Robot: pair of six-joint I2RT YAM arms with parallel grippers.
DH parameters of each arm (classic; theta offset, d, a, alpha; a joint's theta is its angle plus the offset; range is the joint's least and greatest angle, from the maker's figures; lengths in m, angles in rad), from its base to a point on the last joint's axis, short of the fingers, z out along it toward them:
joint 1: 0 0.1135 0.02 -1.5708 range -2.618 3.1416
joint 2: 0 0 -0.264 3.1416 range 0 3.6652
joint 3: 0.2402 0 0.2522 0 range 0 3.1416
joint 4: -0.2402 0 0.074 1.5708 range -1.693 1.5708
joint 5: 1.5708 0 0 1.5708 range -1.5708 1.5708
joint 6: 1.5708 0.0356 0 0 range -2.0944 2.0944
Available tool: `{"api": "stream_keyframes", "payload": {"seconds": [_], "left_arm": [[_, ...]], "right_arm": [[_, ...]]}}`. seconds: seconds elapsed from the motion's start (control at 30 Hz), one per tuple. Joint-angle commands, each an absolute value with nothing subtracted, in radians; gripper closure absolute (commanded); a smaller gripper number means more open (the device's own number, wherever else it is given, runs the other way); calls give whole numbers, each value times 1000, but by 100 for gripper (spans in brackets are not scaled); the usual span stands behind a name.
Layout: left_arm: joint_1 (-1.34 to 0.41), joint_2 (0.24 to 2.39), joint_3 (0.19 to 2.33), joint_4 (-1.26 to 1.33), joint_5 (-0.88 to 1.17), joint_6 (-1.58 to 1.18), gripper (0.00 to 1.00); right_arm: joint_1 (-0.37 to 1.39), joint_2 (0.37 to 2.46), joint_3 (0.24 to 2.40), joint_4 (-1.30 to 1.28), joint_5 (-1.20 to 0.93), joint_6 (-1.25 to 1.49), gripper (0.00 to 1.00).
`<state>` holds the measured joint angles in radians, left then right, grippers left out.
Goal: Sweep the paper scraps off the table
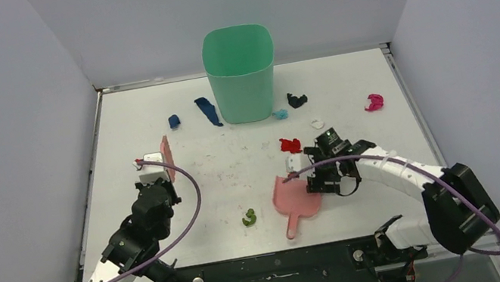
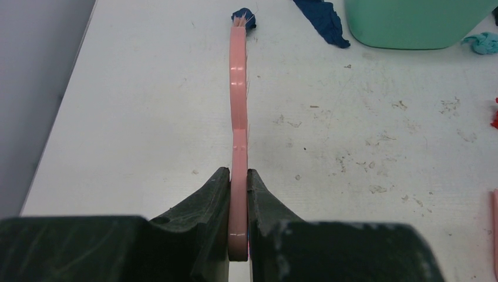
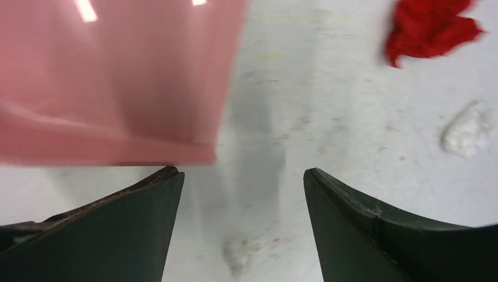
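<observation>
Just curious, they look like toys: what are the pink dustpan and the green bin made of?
The pink dustpan looks like thin glossy plastic: bright light reflections streak its smooth surface. The green bin seems moulded plastic too, with a duller satin finish: even colour, smooth seamless walls, rounded corners, no sharp glare.

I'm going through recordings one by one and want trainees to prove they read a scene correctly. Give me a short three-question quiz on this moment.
1. Multiple choice: what is the left gripper clamped on? A a sponge; B the pink brush; C a cloth.
2. True or false: the right gripper has its jaws open with nothing between them.
3. Fill in: in the top view, the scrap lying just left of the dustpan is coloured ___.
Key: 1 B. 2 True. 3 Green: it is the green scrap.
</observation>
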<state>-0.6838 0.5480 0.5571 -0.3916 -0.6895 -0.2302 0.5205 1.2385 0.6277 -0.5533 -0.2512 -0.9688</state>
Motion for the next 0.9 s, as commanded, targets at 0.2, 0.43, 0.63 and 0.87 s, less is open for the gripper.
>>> {"api": "stream_keyframes", "payload": {"seconds": [0.2,0.43,0.63,0.87], "left_arm": [[-667,420,563,-325,-667,-233,100],[-703,475,577,-325,-624,-254,100],[-685,522,607,-353,-585,-271,100],[-676,515,596,-348,-585,-270,100]], "right_arm": [[419,1450,819,-244,-249,-619,24],[418,1251,859,-473,-361,-526,20],[420,1224,849,-592,-418,-469,25],[423,1289,861,-656,-406,-448,36]]}}
